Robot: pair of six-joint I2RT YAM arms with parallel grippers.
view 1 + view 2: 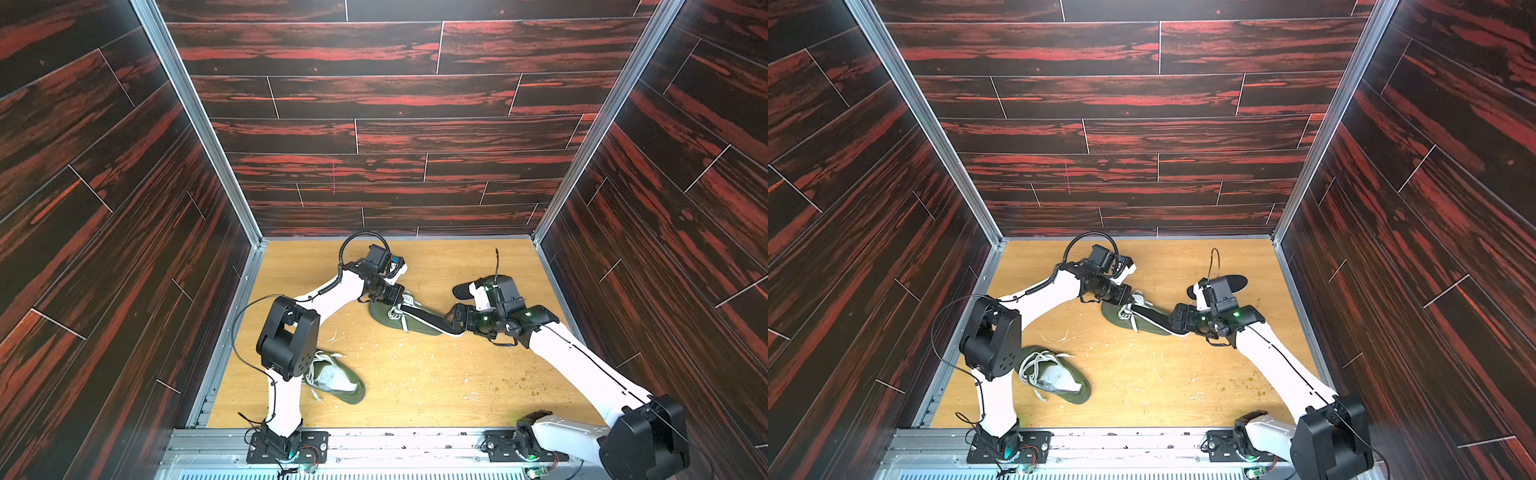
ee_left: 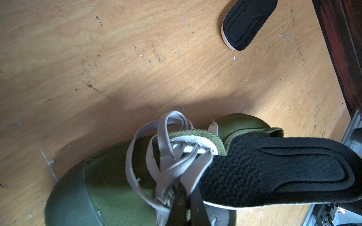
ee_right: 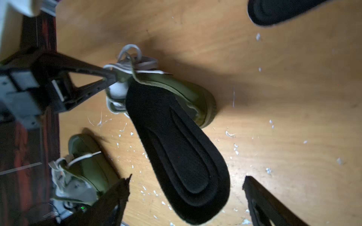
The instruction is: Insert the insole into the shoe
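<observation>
At the centre of a top view, the insole (image 1: 436,322) is seen half pushed into the green shoe (image 1: 380,316), whose laced upper is pinched by the clenched left gripper (image 2: 189,201), while the insole's heel is flanked, untouched, by the released right gripper (image 3: 187,180).

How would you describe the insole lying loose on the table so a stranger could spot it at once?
Start at the wooden table and find the right arm. The loose insole lies flat on the wood just beyond that arm's wrist. Unlike the other black insole, which pokes from a green shoe, it touches no shoe.
</observation>
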